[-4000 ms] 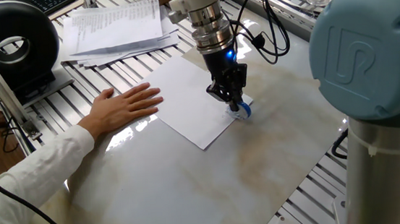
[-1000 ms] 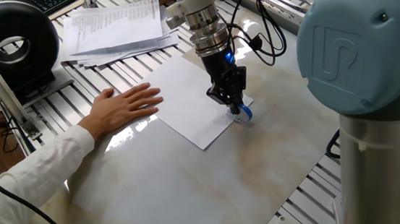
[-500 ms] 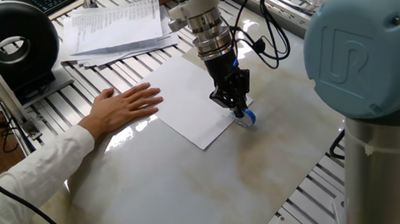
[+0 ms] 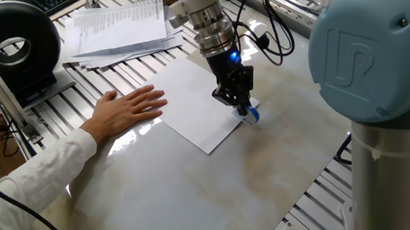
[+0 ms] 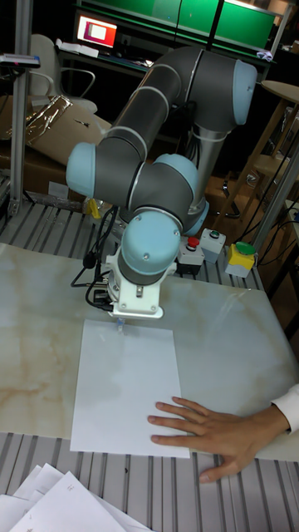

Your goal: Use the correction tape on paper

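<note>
A plain white sheet of paper point(image 4: 193, 105) point(image 5: 129, 386) lies flat on the marbled table top. My gripper point(image 4: 240, 104) points down at a slant over the sheet's right corner, shut on the small blue and clear correction tape point(image 4: 249, 115), whose tip touches the paper's edge. In the tall fixed view the arm's wrist hides the gripper, and only a small tip of the correction tape point(image 5: 121, 323) shows at the sheet's far left corner.
A person's hand point(image 4: 124, 109) point(image 5: 218, 431) presses flat on the sheet's opposite side. A stack of printed papers point(image 4: 117, 27) lies at the back left, next to a black round device point(image 4: 11, 46). Button boxes point(image 5: 224, 252) stand in front of the arm's base.
The gripper with the correction tape has shifted slightly back and forth along the paper's right corner. The hand and the sheet stay still.
</note>
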Robot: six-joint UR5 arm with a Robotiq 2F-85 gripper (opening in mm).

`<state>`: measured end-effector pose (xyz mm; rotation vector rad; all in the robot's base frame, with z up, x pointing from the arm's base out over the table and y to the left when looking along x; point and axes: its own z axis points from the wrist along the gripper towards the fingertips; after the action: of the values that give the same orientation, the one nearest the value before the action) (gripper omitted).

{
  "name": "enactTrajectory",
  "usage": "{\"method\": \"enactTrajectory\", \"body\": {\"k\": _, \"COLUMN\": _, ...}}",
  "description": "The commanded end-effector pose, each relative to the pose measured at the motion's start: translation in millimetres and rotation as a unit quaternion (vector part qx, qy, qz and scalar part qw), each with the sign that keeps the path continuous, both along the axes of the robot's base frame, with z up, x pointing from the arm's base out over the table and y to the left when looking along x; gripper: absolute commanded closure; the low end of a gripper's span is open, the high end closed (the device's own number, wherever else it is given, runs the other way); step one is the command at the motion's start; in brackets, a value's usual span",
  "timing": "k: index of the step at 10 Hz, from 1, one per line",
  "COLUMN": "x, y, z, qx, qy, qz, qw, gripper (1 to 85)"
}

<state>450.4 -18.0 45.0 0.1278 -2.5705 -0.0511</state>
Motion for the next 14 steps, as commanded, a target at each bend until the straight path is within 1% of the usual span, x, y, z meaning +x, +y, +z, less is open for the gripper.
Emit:
{"method": "enactTrajectory", "body": {"k": 1, "x": 9.9, "y": 5, "z": 7.7, "qx": 0.003, "qy": -0.01, "qz": 0.0, "qw": 0.9999, "gripper": 84.0}}
{"method": "enactTrajectory", "body": {"k": 2, "x": 15.0, "y": 5, "z": 6.0, "qx": 0.003, "qy": -0.019, "qz": 0.005, "qw": 0.9998, "gripper": 84.0}}
{"method": "enactTrajectory", "body": {"k": 4, "x": 29.9, "y": -2, "z": 1.9, "qx": 0.007, "qy": -0.046, "qz": 0.027, "qw": 0.9986, "gripper": 84.0}}
{"method": "enactTrajectory", "body": {"k": 5, "x": 40.5, "y": -16, "z": -0.4, "qx": -0.007, "qy": -0.066, "qz": 0.054, "qw": 0.9963, "gripper": 84.0}}
{"method": "enactTrajectory", "body": {"k": 6, "x": 42.9, "y": -21, "z": 2.5, "qx": -0.011, "qy": -0.075, "qz": 0.062, "qw": 0.9952, "gripper": 84.0}}
{"method": "enactTrajectory", "body": {"k": 7, "x": 47.4, "y": -28, "z": 4.2, "qx": -0.017, "qy": -0.089, "qz": 0.072, "qw": 0.9933, "gripper": 84.0}}
{"method": "enactTrajectory", "body": {"k": 8, "x": 51.9, "y": -29, "z": 4.8, "qx": -0.02, "qy": -0.104, "qz": 0.071, "qw": 0.9918, "gripper": 84.0}}
{"method": "enactTrajectory", "body": {"k": 9, "x": 63.3, "y": -23, "z": 3.4, "qx": -0.016, "qy": -0.137, "qz": 0.059, "qw": 0.9887, "gripper": 84.0}}
{"method": "enactTrajectory", "body": {"k": 10, "x": 81.1, "y": -17, "z": 1.1, "qx": -0.011, "qy": -0.181, "qz": 0.052, "qw": 0.9821, "gripper": 84.0}}
{"method": "enactTrajectory", "body": {"k": 11, "x": 103.1, "y": -14, "z": -0.9, "qx": -0.01, "qy": -0.229, "qz": 0.054, "qw": 0.972, "gripper": 84.0}}
{"method": "enactTrajectory", "body": {"k": 12, "x": 115.5, "y": -11, "z": -0.7, "qx": -0.01, "qy": -0.257, "qz": 0.058, "qw": 0.9647, "gripper": 84.0}}
{"method": "enactTrajectory", "body": {"k": 13, "x": 122.1, "y": -11, "z": 1.6, "qx": -0.011, "qy": -0.276, "qz": 0.064, "qw": 0.9591, "gripper": 84.0}}
{"method": "enactTrajectory", "body": {"k": 14, "x": 125.3, "y": -9, "z": 3.2, "qx": -0.009, "qy": -0.286, "qz": 0.065, "qw": 0.956, "gripper": 84.0}}
